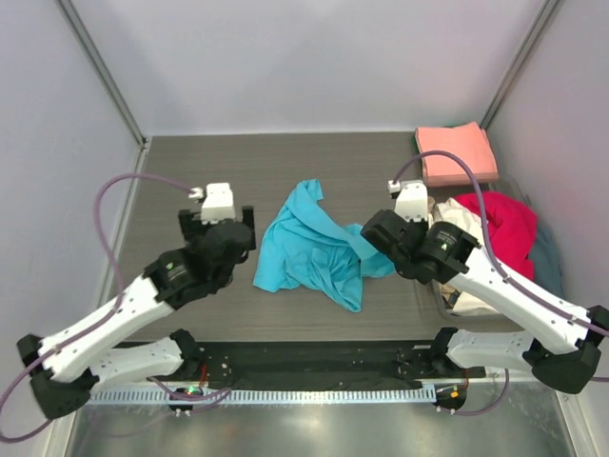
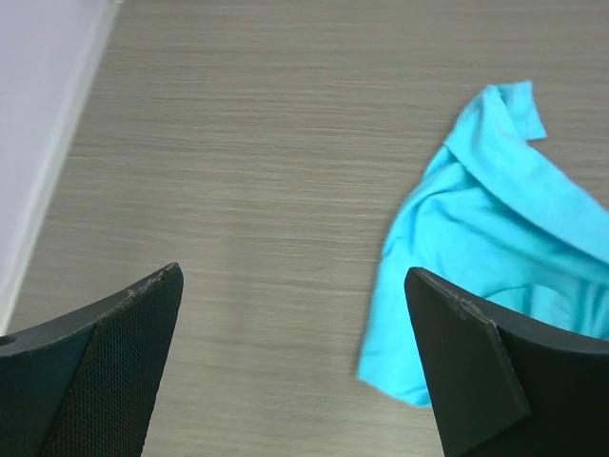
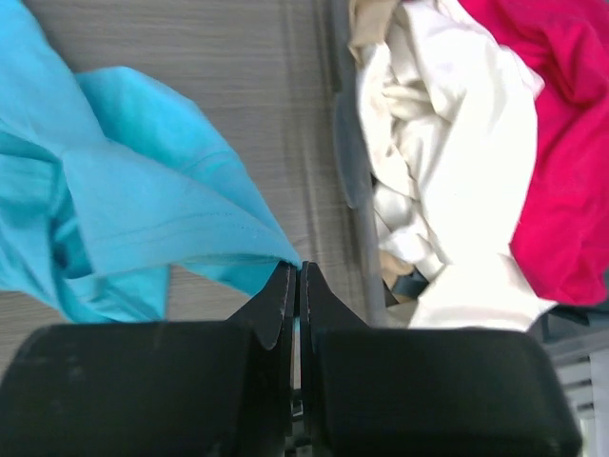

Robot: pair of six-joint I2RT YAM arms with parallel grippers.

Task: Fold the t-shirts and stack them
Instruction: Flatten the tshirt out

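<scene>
Item 1, turquoise shirt [image 1: 309, 248]: crumpled at mid-table between the arms, neither spread nor folded. I count it as the piece in hand.

Item 2, right gripper [image 3: 298, 273]: jaws closed, pinching a hem corner on the right side of the turquoise shirt, just beside the bin [image 3: 347, 162].

Item 3, left gripper [image 2: 293, 276]: jaws wide apart and holding nothing, over bare table [image 2: 238, 143] to the left of the shirt and apart from it.

Item 4, pink shirt [image 1: 455, 152]: folded flat at the far right corner. I judge it the one finished piece and the start of the stack.

Item 5, bin contents: red shirt [image 1: 504, 228], cream shirt [image 3: 447, 171] and grey-blue shirt [image 1: 547, 252], all heaped loose and unfolded.

Progress, by my reckoning: one done, one begun, three waiting.

Markings: I can read no brand, label or writing in any view. No neck label shows on the turquoise shirt.
</scene>
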